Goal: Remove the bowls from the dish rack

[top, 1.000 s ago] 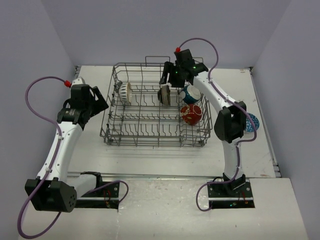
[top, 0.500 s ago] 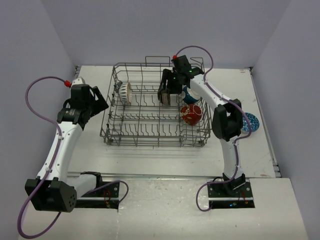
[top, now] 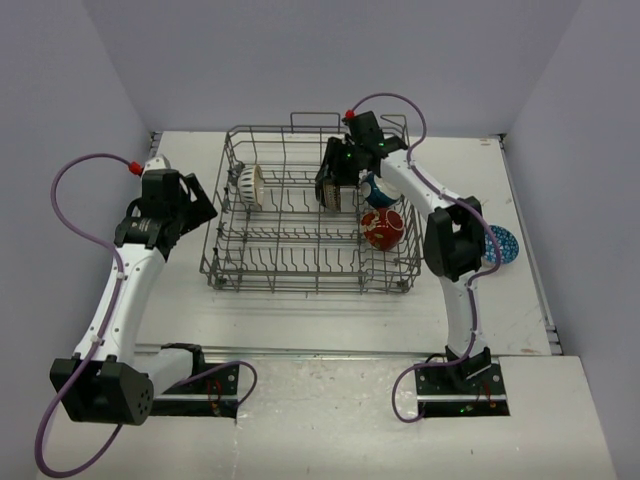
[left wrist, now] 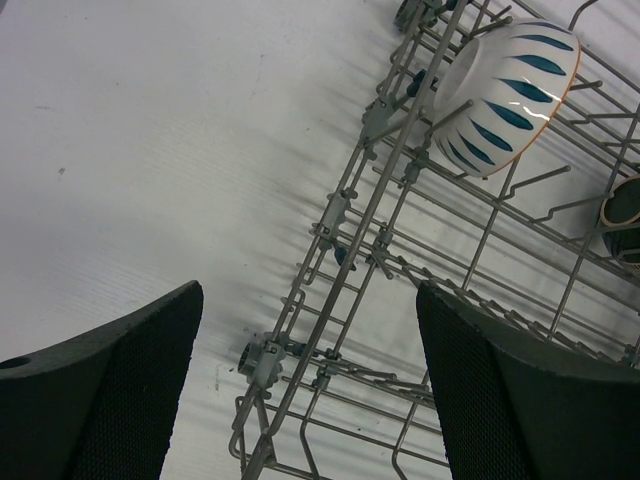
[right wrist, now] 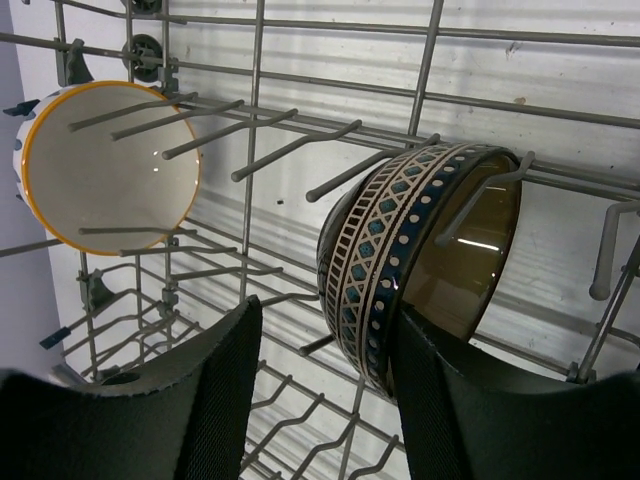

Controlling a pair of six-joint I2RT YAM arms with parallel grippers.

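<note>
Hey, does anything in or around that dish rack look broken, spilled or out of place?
Nothing stands out. The striped bowl, brown bowl, teal bowl and red bowl sit in the dish rack; no spills or breaks show.

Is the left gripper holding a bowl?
No: the left gripper is open and empty, and the blue-striped bowl stands in the dish rack beyond it.

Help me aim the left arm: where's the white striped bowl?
Top view: the white striped bowl sits rear left in the grey wire dish rack, left of the dark patterned bowl.
</note>
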